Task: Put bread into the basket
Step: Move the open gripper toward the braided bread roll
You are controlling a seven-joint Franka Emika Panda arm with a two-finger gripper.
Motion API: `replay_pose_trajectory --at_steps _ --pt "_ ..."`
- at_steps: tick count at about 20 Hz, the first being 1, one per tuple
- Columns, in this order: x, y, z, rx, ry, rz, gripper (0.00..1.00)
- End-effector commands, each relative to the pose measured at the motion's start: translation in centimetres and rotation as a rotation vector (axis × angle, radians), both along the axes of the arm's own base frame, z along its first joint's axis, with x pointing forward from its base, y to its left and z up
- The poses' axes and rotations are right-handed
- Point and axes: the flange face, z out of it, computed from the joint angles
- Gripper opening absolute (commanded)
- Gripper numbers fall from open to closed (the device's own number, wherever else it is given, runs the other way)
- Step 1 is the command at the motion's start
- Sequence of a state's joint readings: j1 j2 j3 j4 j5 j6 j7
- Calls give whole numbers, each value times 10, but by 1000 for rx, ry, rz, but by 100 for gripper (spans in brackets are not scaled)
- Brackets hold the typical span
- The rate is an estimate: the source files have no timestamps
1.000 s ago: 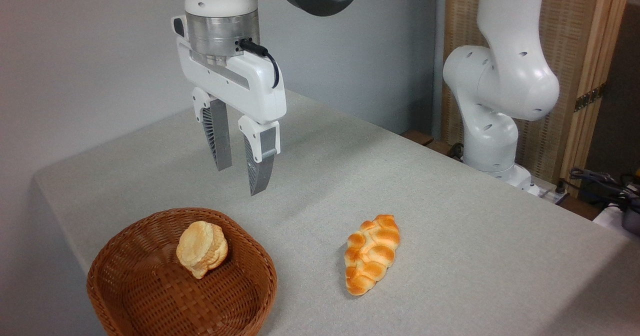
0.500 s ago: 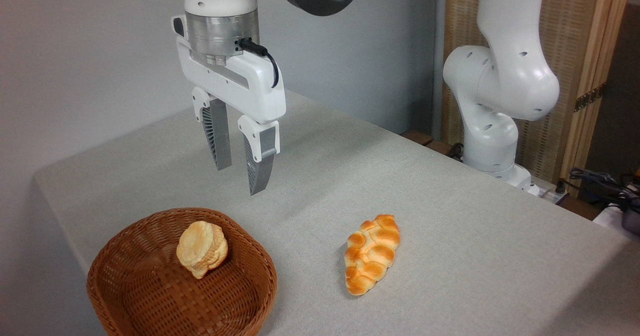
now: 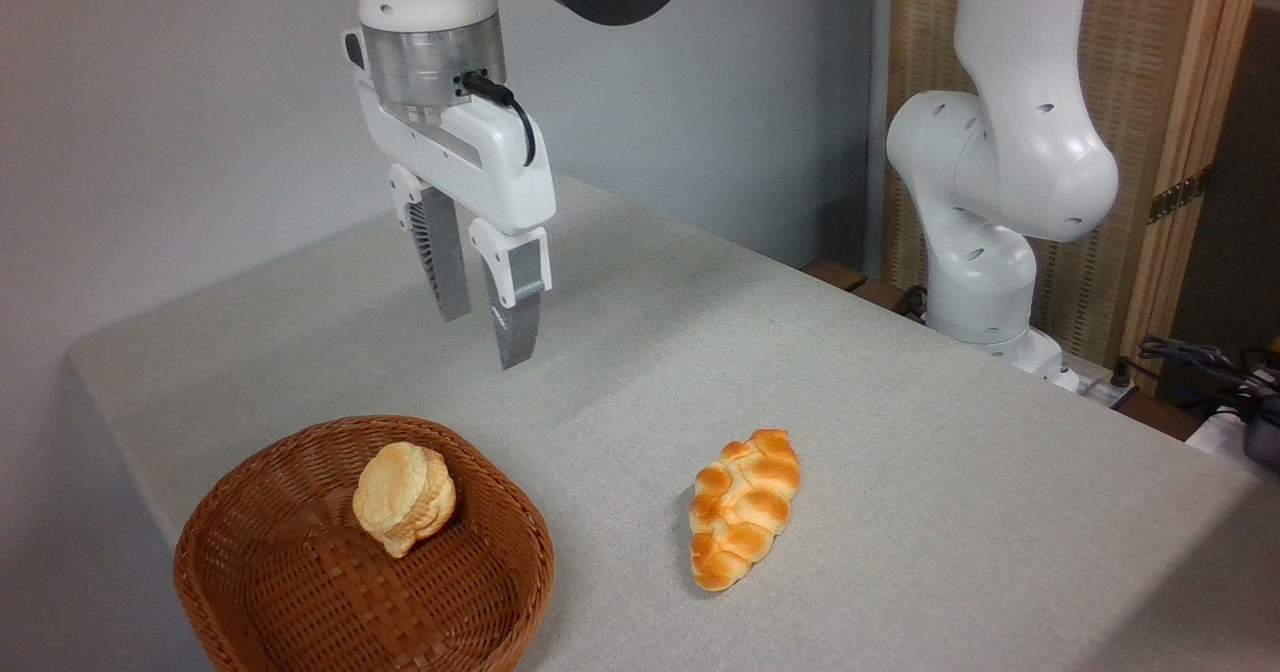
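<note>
A: Where does everything sit?

B: The bread (image 3: pixel 745 508) lies flat on the grey table (image 3: pixel 950 472), lower centre of the frame, its long axis running up and slightly right. The basket (image 3: pixel 300 602) is in the lower left corner, well apart from the loaf, with a round pale bun (image 3: pixel 403 497) leaning on its far inner wall.

A: And the gripper (image 3: pixel 487 337)?

B: It hangs in the upper left-centre, above the table, beyond the basket. Its jaws stand wide open with nothing between them.

A: So what could go wrong?

B: I'd judge the gap looks wide enough for the loaf's width; if it descends off-centre, a fingertip would land on the glossy crust and shove or tip the bread instead of straddling it.

A: Anything else?

B: The plaited surface is knobby and shiny, so a pinch near one tapered end may slip or let the loaf swing. And on the drop, the bun takes up part of the basket; a release over it could roll the loaf against the rim.
</note>
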State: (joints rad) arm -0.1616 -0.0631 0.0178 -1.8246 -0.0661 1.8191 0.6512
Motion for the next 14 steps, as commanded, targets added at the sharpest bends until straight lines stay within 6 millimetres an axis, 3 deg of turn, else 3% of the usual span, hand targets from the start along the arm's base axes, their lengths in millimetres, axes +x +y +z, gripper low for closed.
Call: replay_pose_trajectory --at_steps 1,7,14 --pt "1 7 -4 0 41 12 100" --pt "1 -13 -18 17 79 -15 100" --pt "1 -1 -4 13 58 -3 100"
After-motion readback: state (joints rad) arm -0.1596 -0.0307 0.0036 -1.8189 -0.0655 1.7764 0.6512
